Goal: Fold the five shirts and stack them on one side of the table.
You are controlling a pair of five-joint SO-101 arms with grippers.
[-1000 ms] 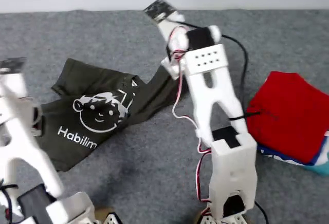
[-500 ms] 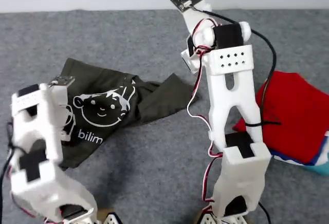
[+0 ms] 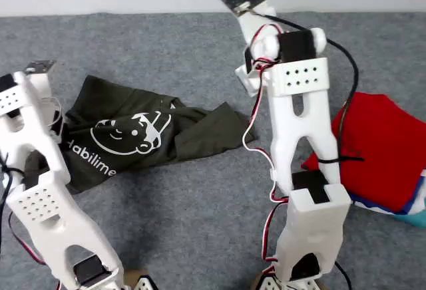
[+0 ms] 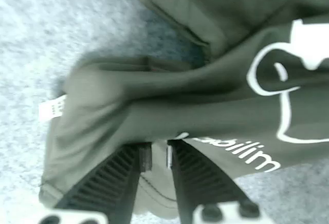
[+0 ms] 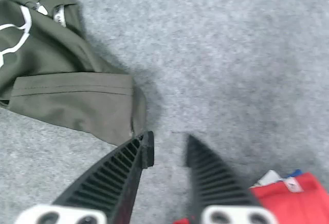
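The left fingers point(image 4: 119, 178) are clenched on the green shirt point(image 3: 133, 137), crumpled at 9 o'clock on the tabletop point(image 3: 193, 223), and the right fingers point(image 5: 118, 183) hang released beside its 3 o'clock corner, so best pinch that corner and stretch the cloth flat before folding.

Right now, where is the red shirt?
In the high view the red shirt sits at the table's right edge, atop other folded shirts, beside the right arm.
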